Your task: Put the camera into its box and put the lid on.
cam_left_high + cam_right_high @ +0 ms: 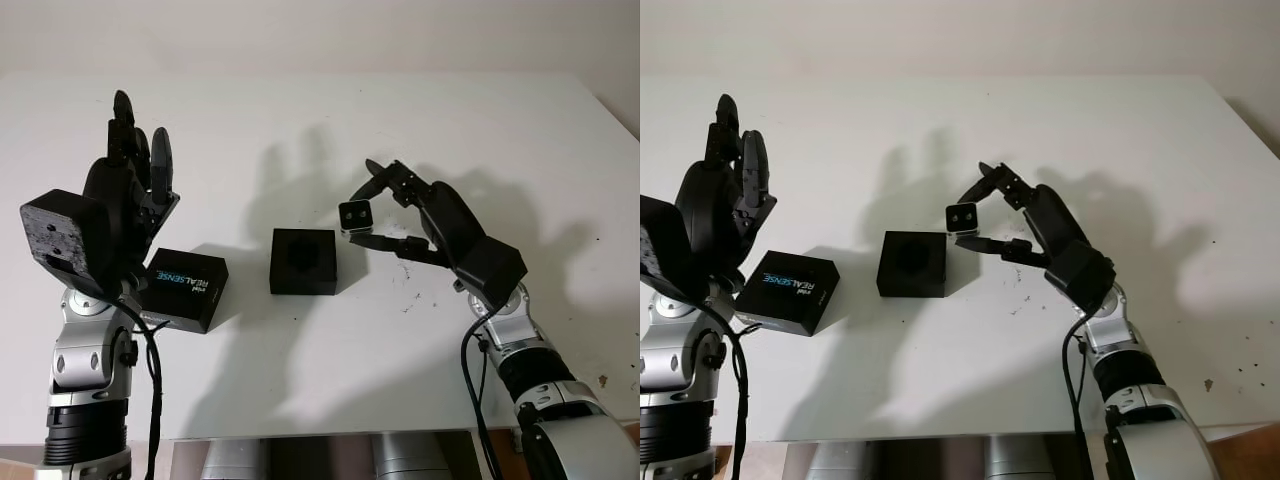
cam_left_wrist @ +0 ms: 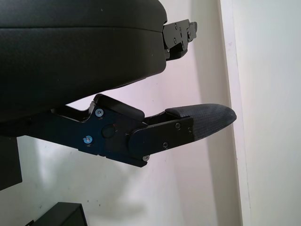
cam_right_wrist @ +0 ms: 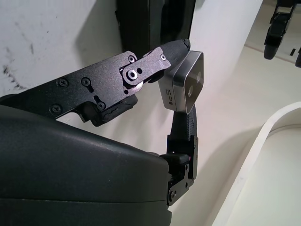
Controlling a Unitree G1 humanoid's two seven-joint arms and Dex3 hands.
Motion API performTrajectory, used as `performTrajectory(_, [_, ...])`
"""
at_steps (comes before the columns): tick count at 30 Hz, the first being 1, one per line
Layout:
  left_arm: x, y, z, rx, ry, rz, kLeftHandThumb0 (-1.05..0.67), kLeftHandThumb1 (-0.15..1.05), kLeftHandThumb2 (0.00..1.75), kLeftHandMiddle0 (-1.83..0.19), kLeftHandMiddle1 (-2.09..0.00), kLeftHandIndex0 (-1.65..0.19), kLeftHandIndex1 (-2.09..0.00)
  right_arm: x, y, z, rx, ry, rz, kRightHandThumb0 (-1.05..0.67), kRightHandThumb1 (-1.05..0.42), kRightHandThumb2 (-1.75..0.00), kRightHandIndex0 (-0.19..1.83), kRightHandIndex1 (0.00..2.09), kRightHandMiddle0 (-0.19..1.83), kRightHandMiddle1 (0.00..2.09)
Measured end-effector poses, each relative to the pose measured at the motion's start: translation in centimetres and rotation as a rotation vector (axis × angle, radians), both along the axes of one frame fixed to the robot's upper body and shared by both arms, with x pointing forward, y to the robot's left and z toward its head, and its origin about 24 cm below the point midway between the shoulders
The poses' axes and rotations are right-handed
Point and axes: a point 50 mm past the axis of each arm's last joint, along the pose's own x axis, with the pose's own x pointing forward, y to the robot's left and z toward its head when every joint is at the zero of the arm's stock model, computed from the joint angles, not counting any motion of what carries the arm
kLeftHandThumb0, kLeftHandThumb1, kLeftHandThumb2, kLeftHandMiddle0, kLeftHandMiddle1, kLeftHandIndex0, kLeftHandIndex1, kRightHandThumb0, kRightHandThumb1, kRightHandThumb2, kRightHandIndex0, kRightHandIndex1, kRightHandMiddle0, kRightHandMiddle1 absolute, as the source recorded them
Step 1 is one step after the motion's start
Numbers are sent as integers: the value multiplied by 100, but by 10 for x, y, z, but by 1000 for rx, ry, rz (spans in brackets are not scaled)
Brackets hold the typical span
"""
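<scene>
The right hand (image 1: 380, 215) grips the camera (image 1: 354, 216) just right of the open box (image 1: 303, 261); insertion and lid (image 1: 187, 289) remain, left hand (image 1: 130, 185) open.

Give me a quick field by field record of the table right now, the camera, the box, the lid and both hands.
camera: small silver camera, held above the table just right of the box
box: open black box, mid table, nothing in it yet
lid: black lid printed REALSENSE, on the table left of the box
right hand: right hand, fingers pinching the camera
left hand: left hand, open, raised above the lid
table: white table
</scene>
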Motion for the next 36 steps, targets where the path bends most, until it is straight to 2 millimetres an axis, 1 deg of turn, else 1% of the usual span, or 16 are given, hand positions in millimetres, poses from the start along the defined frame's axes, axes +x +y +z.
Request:
performTrajectory(9, [-1,2,1,-13,-3,1,-71,105,63,19,0,19,0,-3,25,-8,48,65,31,-49,-94,-5,22,5,36,157])
performTrajectory(18, [-1,2,1,-13,2,2,-70,105,64,19,0,19,0,-5,42,-13,64,96,39,-48,-96,-6,20,5,34,160])
performTrajectory(28, [-2,3,0,-14,5,4,-71,105,64,19,0,19,0,-5,46,-14,79,101,20,-46,-96,-5,20,5,30,162])
performTrajectory(36, [-2,3,0,-13,5,4,-70,105,64,19,0,19,0,-4,44,-19,79,125,-3,-46,-95,-5,21,5,30,161])
